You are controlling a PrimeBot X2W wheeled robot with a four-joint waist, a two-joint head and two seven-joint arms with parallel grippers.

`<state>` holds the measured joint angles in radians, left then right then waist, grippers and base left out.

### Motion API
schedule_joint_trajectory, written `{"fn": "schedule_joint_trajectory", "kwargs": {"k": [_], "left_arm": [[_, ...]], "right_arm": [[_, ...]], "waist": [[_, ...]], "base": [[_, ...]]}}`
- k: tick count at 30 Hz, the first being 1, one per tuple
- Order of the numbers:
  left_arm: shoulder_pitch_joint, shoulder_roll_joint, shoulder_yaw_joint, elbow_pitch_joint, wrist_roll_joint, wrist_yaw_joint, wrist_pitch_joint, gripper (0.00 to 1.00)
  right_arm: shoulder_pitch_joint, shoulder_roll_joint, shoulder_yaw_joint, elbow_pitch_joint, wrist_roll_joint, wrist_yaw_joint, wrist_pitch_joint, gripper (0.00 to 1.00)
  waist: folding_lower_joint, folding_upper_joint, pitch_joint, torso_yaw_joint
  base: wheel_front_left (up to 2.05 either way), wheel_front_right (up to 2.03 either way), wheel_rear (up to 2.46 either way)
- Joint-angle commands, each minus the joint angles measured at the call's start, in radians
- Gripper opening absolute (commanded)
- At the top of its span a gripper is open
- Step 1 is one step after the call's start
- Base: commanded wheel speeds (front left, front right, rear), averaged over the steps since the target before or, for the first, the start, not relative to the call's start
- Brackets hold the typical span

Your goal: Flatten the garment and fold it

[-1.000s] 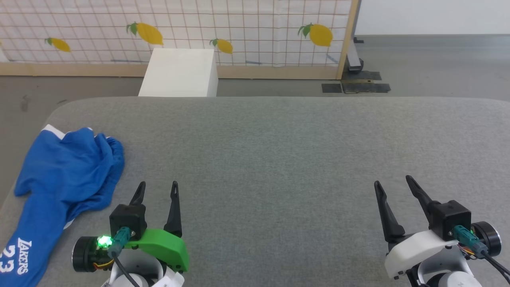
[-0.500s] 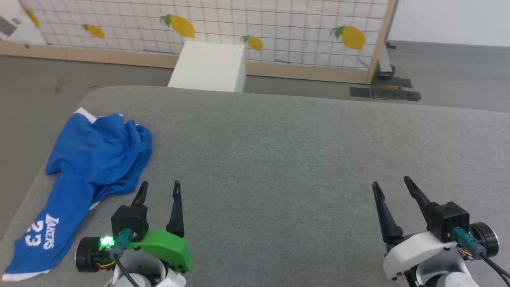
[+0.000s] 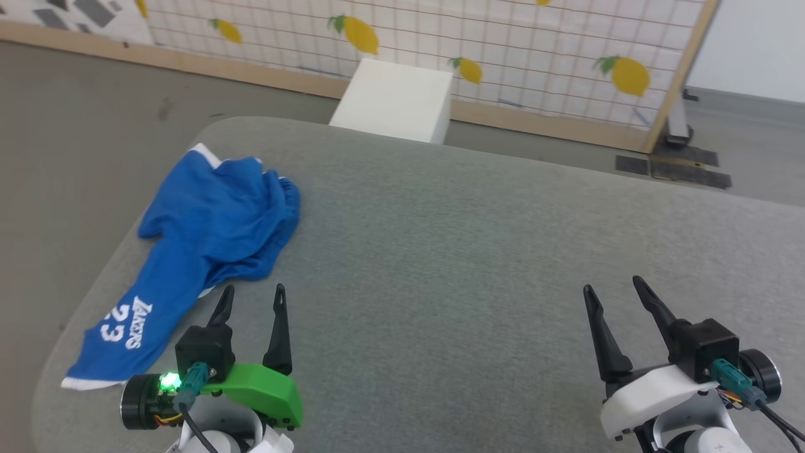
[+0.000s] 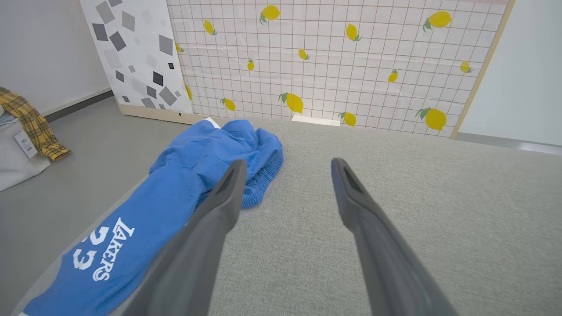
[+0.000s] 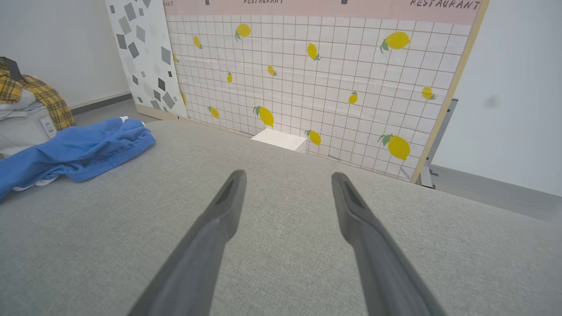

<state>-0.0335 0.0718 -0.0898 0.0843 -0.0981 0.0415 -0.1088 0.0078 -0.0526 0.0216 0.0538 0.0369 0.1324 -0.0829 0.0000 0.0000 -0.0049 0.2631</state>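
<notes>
The garment (image 3: 207,245), bright blue shorts with a white "Lakers 23" print, lies crumpled near the left edge of the grey padded table (image 3: 471,251). Its bunched waistband end points toward the far side, and one leg stretches toward me. In the left wrist view the garment (image 4: 184,184) sits just left of and ahead of the fingers. My left gripper (image 3: 251,296) hovers open right beside the garment's near edge, holding nothing. Far from the cloth, my right gripper (image 3: 613,289) stands open over bare table at the lower right. The right wrist view shows the garment (image 5: 79,151) at far left.
A white box (image 3: 396,100) stands on the floor beyond the table's far edge. Behind it runs a lemon-patterned grid screen (image 3: 503,56) with a wooden frame. Off the table's left side, on the floor, lies a plaid cloth on a pale bundle (image 4: 26,131).
The head camera has swung left, so the whole scene has shifted right and more of the garment and the table's left edge now show. Both grippers have moved with the camera and stay open.
</notes>
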Motion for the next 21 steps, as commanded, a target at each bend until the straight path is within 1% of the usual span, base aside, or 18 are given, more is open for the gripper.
{"fn": "schedule_joint_trajectory", "kwargs": {"k": [1,8,21], "left_arm": [[-0.02,0.009,-0.005,0.005,-0.009,0.007,-0.011,1.0],[-0.022,0.015,-0.014,0.012,-0.025,0.017,-0.025,1.0],[-0.023,0.019,-0.033,0.028,-0.054,0.04,-0.053,1.0]], "right_arm": [[-0.017,0.001,0.002,0.005,0.009,-0.001,-0.01,1.0],[-0.022,0.001,0.007,0.014,0.016,-0.001,-0.022,1.0],[-0.03,0.001,0.011,0.019,0.021,-0.001,-0.036,1.0]], "waist": [[0.0,0.0,-0.004,0.037],[0.0,0.0,-0.005,0.093],[0.0,0.0,-0.001,0.163]], "base": [[0.0,0.0,0.0],[-0.01,-0.01,-0.01],[-0.04,-0.04,-0.04]]}}
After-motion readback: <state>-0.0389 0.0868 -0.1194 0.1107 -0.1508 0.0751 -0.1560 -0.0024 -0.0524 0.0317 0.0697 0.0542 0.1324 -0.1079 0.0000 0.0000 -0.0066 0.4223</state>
